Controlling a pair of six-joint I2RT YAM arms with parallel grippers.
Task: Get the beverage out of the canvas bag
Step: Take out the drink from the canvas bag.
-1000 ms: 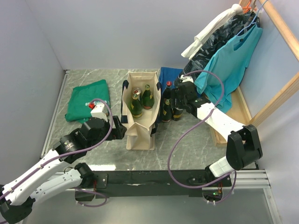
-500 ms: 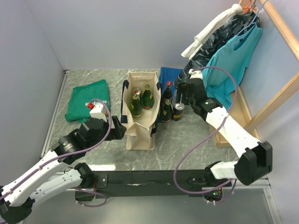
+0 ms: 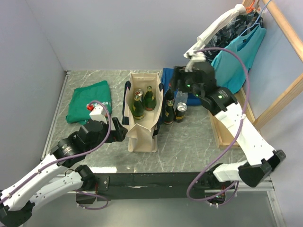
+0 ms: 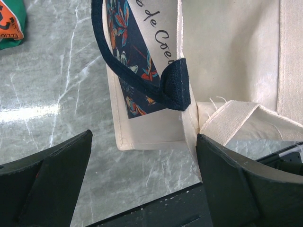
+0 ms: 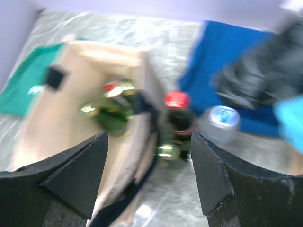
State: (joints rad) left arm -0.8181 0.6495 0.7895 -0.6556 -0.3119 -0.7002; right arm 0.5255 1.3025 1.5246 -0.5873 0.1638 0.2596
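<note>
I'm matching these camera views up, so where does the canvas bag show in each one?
Top external: canvas bag stands upright at the centre.
Left wrist: canvas bag fills the upper middle and right.
Right wrist: canvas bag, blurred, in the left half.
Shared landmark: green T-shirt, left of the bag in all three.

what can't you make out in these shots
- The bottles in the canvas bag: the top view shows only caps, necks, shoulders and gold labels; the bag walls hide the rest.
- Labels on the outside bottles and can: the right wrist view is motion-blurred.
- The bag's printed text: in the left wrist view it is cut by the top edge and crossed by the navy handle.
</note>
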